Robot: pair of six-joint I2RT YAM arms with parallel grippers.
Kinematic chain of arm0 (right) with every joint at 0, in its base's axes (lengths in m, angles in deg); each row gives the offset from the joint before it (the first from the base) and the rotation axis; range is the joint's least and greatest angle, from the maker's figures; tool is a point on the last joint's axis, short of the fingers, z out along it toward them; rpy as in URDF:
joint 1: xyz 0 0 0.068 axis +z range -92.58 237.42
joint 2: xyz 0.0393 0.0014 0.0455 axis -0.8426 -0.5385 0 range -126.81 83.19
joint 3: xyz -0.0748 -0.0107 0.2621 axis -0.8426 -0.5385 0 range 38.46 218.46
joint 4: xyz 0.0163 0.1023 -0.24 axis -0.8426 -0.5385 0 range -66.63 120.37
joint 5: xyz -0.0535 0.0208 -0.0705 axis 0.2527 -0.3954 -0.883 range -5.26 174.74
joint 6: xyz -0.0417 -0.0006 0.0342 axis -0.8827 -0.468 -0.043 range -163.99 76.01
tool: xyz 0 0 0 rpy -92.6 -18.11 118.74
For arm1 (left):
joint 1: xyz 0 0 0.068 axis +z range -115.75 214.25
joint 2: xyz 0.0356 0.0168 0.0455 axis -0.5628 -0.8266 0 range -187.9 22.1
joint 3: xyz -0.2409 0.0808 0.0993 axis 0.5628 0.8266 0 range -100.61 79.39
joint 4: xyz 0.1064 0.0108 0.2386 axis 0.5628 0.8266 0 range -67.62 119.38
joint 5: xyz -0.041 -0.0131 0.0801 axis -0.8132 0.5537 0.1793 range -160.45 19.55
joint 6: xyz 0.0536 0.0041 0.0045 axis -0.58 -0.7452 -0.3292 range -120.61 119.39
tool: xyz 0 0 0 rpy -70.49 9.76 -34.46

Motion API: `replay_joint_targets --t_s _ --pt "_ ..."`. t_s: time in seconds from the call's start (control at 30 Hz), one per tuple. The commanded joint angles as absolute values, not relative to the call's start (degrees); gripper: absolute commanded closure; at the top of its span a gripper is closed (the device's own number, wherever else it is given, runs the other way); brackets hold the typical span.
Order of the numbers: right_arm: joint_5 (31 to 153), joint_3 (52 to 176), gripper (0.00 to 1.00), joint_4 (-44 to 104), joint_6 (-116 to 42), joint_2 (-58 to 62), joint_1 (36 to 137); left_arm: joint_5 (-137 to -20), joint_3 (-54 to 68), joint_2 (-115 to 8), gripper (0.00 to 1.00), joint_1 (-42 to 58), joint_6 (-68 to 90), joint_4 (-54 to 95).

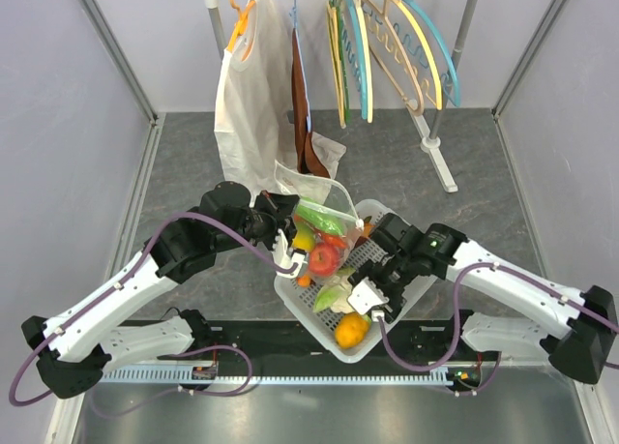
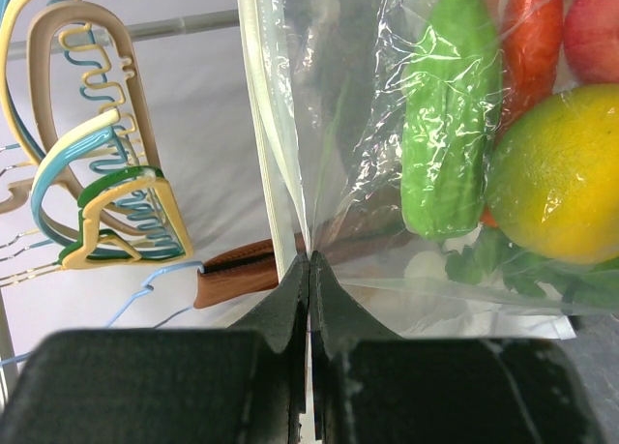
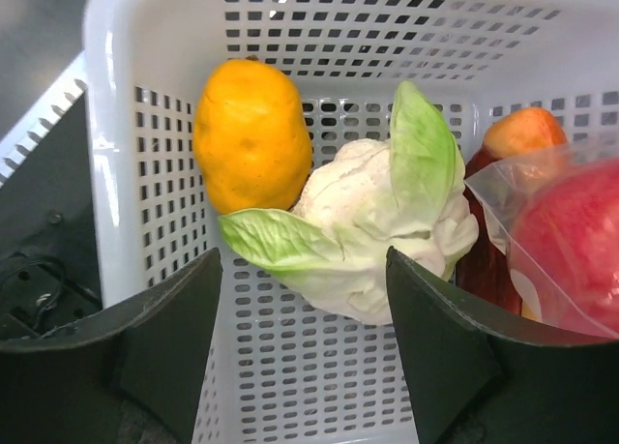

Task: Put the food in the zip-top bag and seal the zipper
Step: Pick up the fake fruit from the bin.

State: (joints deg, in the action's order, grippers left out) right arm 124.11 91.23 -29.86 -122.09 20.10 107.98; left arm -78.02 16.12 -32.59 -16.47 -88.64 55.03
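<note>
My left gripper (image 1: 281,248) is shut on the edge of the clear zip-top bag (image 1: 314,200) and holds it up over the white basket; the pinch shows in the left wrist view (image 2: 309,260). Inside the bag are a green cucumber (image 2: 445,125), a yellow-green mango (image 2: 561,173), a red apple (image 1: 323,260) and an orange piece (image 2: 530,38). My right gripper (image 1: 370,299) is open above the basket, its fingers (image 3: 174,338) either side of a cauliflower (image 3: 372,231). An orange lies beside it. The zipper can be made out.
The white lattice basket (image 1: 406,304) stands between my arms at the near table edge. A clothes rack with a white garment (image 1: 251,96), a brown item (image 1: 302,105) and several coloured hangers (image 1: 387,38) stands behind. Grey walls flank both sides.
</note>
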Motion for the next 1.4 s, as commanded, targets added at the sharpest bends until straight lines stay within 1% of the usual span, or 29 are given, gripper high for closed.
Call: replay_joint_targets --t_s 0.0,0.1,0.23,0.37,0.5,0.57,0.63,0.73,0.83,0.93,1.0,1.13,1.2,1.3,1.33,1.37 --pt "122.36 90.75 0.24 -24.04 -123.88 16.66 109.62 -77.39 16.46 -31.51 0.98 -16.29 -86.57 52.0" --pt "122.88 92.51 0.3 -24.3 -125.97 13.23 110.68 -77.83 16.63 -31.51 0.98 -16.29 -86.48 52.09" --pt "123.15 93.65 0.29 -26.85 -132.48 9.98 113.31 -78.18 16.72 -31.77 0.98 -16.2 -86.39 51.57" --pt "121.66 94.62 0.26 -29.39 -136.62 7.78 118.22 -77.84 16.63 -31.86 0.98 -16.29 -86.39 51.21" --pt "120.6 95.59 0.22 -30.01 -137.59 5.32 120.96 -77.66 17.07 -31.42 0.98 -16.29 -86.65 51.3" --pt "119.81 96.12 0.18 -30.71 -137.77 4.35 122.19 -77.66 17.25 -31.16 0.98 -16.29 -87.0 51.3" --pt "119.89 96.99 0.17 -31.42 -138.03 2.51 122.72 -77.66 17.34 -31.16 0.98 -16.2 -87.0 51.21" --pt "119.02 97.61 0.18 -34.05 -141.19 0.31 123.25 -77.66 17.43 -31.25 0.98 -16.2 -86.65 51.04" --pt "117.26 97.79 0.22 -35.9 -143.48 -1.01 123.86 -77.48 17.69 -31.25 0.98 -16.2 -86.65 50.6" --pt "116.64 97.53 0.23 -36.78 -143.74 -1.98 124.48 -77.39 17.95 -31.34 0.98 -16.11 -86.48 50.34" --pt "116.64 97.09 0.21 -36.08 -143.22 -2.42 124.83 -77.48 18.04 -31.34 0.98 -15.94 -86.39 50.42" --pt "116.03 97.08 0.1 -33.36 -140.06 -4.17 125.53 -77.57 18.48 -31.25 0.98 -15.76 -86.48 50.33" --pt "115.85 97.61 0.09 -32.74 -138.39 -5.31 125.45 -77.48 18.66 -31.16 0.98 -15.5 -86.48 50.16" --pt "115.06 97.87 0.14 -32.3 -137.24 -6.2 125.44 -77.66 18.92 -31.25 0.98 -15.23 -86.48 49.98" --pt "114.8 97.53 0.2 -31.52 -136.89 -6.37 125.45 -77.74 18.92 -31.33 0.98 -15.15 -86.56 49.9" --pt "114.27 97.35 0.24 -31.25 -136.19 -6.46 125.45 -77.74 18.92 -31.34 0.98 -15.14 -86.48 49.89"
